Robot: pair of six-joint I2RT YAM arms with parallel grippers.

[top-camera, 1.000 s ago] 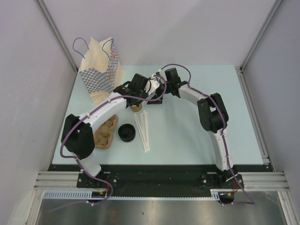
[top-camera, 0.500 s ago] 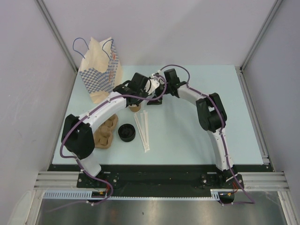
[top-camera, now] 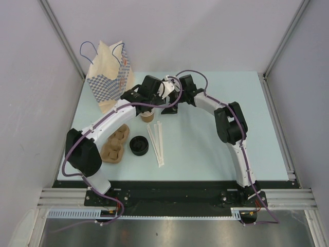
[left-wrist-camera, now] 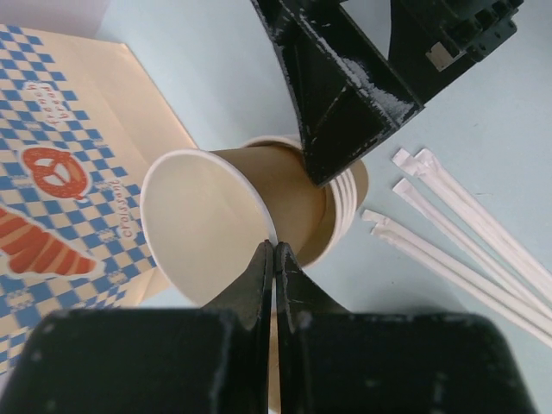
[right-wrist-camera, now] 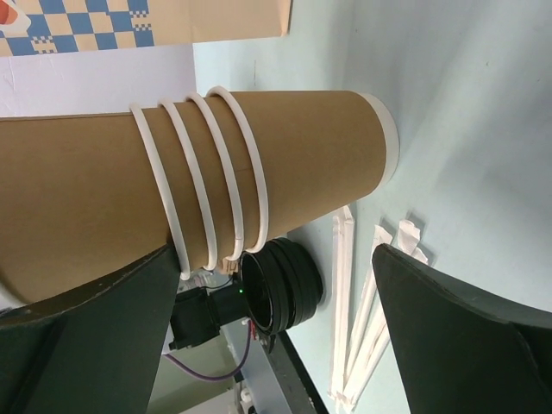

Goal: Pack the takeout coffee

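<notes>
Stack of cups: left hand pinches empty top cup; right hand spread wide beside stack.

Soft, even light is coming down from overhead, throwing only faint shadows on the pale tabletop. Up close, the left gripper is blurring at its near body, and the walls are washing out slightly bright.

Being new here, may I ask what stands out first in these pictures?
The left fingers pinch the rim of the top cup, tilted out of the stack of paper cups mid-table, which the open right fingers straddle. A checked paper bag stands at the far left.
</notes>
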